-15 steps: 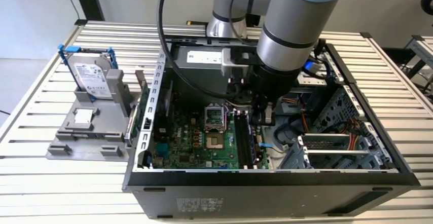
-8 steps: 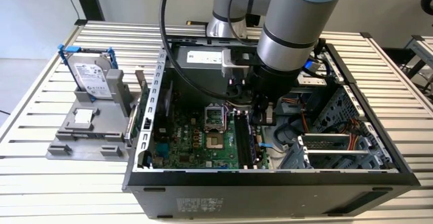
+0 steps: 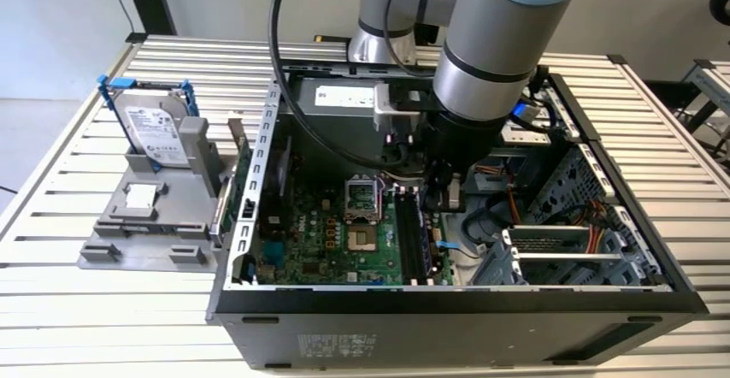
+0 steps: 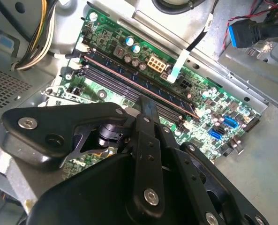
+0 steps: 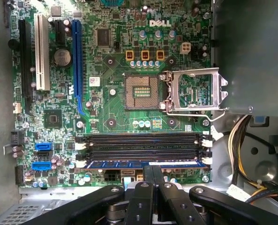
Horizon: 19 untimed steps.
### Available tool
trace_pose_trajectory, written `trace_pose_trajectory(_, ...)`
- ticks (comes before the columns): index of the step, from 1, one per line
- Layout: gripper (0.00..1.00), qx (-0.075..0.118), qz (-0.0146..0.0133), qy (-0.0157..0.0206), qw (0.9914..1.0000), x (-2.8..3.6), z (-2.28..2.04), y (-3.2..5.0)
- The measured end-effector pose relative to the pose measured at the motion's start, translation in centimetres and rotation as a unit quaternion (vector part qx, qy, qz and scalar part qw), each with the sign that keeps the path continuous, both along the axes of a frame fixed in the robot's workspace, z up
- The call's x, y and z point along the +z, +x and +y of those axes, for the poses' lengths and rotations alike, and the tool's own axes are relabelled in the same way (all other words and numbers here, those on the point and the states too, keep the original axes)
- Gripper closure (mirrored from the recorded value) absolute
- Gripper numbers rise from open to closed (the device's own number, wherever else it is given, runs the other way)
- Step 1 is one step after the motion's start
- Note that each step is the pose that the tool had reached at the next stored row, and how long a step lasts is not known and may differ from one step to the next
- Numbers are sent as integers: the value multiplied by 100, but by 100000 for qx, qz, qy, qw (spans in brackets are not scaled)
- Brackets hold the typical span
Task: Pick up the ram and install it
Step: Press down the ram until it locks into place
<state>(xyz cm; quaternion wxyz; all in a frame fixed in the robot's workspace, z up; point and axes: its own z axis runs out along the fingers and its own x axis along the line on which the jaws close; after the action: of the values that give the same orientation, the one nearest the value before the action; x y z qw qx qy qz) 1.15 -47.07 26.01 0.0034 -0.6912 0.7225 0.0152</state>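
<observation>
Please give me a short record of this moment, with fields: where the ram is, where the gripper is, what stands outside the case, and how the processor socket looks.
ram: lying along the slot nearest the gripper, beside two black slots
gripper: low inside the computer case, directly over the ram
outside the case: hard drive upright in a grey holder, at the exterior view's left
processor socket: its metal frame is swung open

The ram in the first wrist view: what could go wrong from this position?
1. The ram lies along the slot nearest the gripper; if one end sits higher, pushing could jam it or leave a white latch unclosed.
2. The processor socket is uncovered close by; a slip might damage it.
</observation>
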Motion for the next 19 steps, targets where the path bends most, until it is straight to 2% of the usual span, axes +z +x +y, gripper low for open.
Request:
trace_pose_trajectory(6, 100, -3, 5, -19, 100000, -55, 0, 9)
trace_pose_trajectory(19, 100, 2, 4, -179, 100000, -287, 0, 21)
